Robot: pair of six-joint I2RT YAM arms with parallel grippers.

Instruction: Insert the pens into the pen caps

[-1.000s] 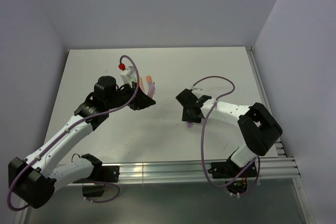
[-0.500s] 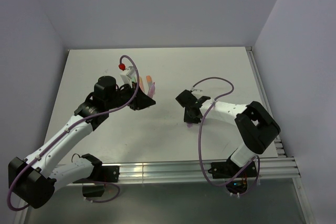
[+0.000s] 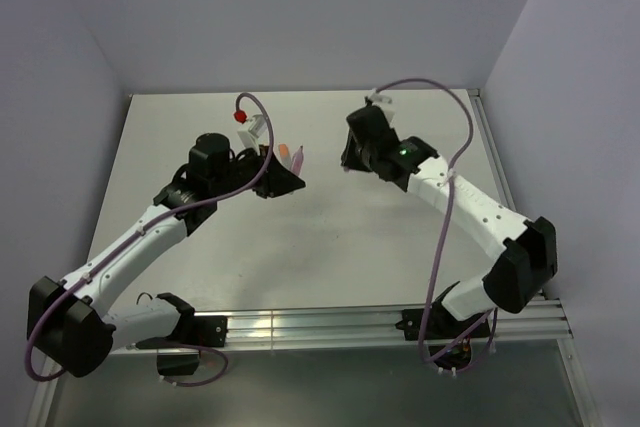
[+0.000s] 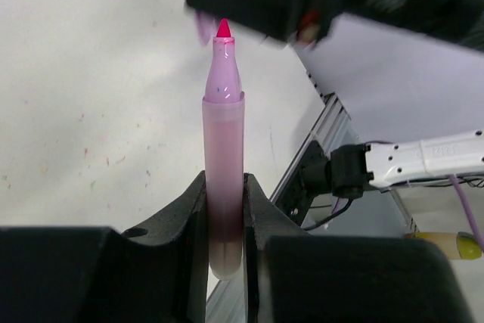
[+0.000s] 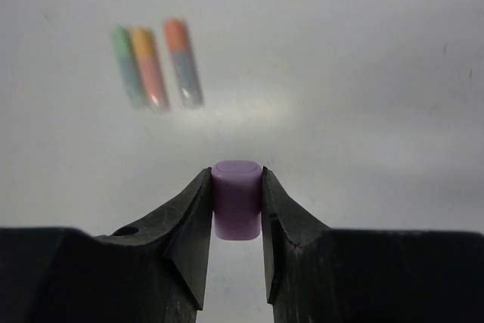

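My left gripper [image 3: 287, 180] [image 4: 224, 181] is shut on the pink-purple pen [image 4: 223, 134], pale barrel between the jaws and bare pink tip pointing away. The pen shows faintly in the top view [image 3: 299, 159]. My right gripper [image 3: 347, 159] [image 5: 236, 177] is shut on the purple cap [image 5: 237, 200] and holds it above the table. In the left wrist view the right gripper [image 4: 257, 1] hangs just past the pen's tip, with the purple cap [image 4: 203, 26] slightly left of the tip. They are close but apart.
Three other markers lie side by side on the table below, blurred: a green one [image 5: 127, 73] and two orange ones [image 5: 150, 69] [image 5: 184, 62]. An orange one shows beside the left gripper [image 3: 285, 151]. The table's rail [image 3: 350, 325] runs along the near edge.
My right arm has risen from the table's middle and swung back and left with the purple cap, up to the pen's tip. My left gripper has shifted slightly right.
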